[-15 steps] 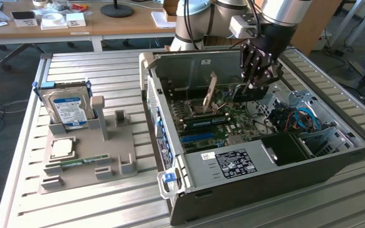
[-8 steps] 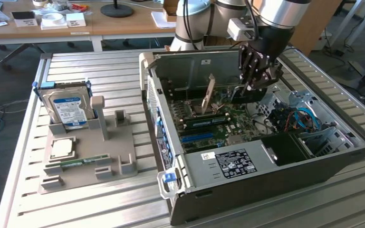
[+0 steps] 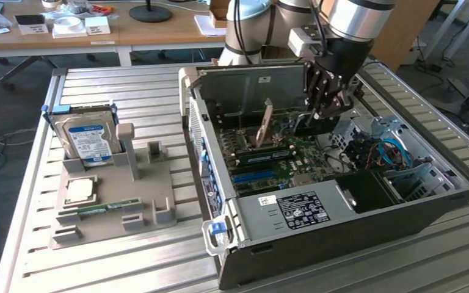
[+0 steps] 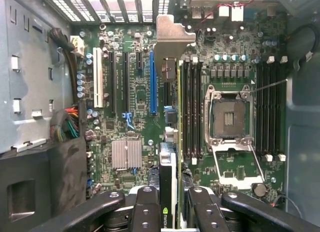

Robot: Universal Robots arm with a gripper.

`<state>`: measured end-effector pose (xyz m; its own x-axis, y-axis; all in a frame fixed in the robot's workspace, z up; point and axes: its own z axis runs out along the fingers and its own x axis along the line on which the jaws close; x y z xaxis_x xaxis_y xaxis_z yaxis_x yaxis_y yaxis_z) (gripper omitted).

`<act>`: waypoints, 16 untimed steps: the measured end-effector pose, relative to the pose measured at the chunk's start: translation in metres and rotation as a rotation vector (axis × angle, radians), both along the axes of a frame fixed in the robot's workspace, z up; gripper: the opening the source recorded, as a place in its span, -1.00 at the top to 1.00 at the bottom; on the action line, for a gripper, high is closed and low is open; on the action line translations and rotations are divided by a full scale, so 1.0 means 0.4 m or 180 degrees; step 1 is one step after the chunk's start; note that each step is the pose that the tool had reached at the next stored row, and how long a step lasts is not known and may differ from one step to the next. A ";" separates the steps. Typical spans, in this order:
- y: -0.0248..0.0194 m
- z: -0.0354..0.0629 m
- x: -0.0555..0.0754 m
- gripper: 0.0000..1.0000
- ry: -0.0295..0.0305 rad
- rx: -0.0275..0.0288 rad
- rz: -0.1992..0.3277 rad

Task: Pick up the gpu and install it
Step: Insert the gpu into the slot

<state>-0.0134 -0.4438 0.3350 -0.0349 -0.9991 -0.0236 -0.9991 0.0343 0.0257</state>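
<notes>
- Inside the open computer case (image 3: 341,226), the gripper (image 3: 326,107) hangs fingers-down over the motherboard (image 4: 135,102). Its fingers (image 4: 146,208) are clamped on the gpu (image 4: 170,179), one on each face of the card.
- The gpu is carried edge-on and upright. Its metal bracket (image 4: 172,37) points toward the slotted rear wall of the case. In the exterior view the card shows as a dark block (image 3: 312,125) directly under the gripper.
- The card lies just beside the long blue slot (image 4: 152,82), between that slot and the black memory slots (image 4: 192,112). Whether its lower edge touches the board cannot be told.
- The empty processor socket (image 4: 228,117) lies well apart from the card, beyond the memory slots.
- Step in hand, as judged: pick-up is complete and installation is under way. The card is held over the board and does not look seated.
- Requirement, as judged: the card's edge must line up squarely over the slot and its bracket must meet the rear opening. The push must be straight down, without tilt.
- Outside the case, on the exterior view's left, a grey fixture tray (image 3: 157,183) holds a blue-labelled hard drive (image 3: 88,134). It is well clear of the work.
</notes>
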 end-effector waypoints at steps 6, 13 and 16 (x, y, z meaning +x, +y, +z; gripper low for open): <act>0.000 -0.008 -0.005 0.47 0.0000 -0.0001 0.0000; 0.000 -0.019 -0.006 0.47 0.0000 0.0000 -0.0004; 0.000 -0.022 -0.007 0.47 0.0000 -0.0001 -0.0006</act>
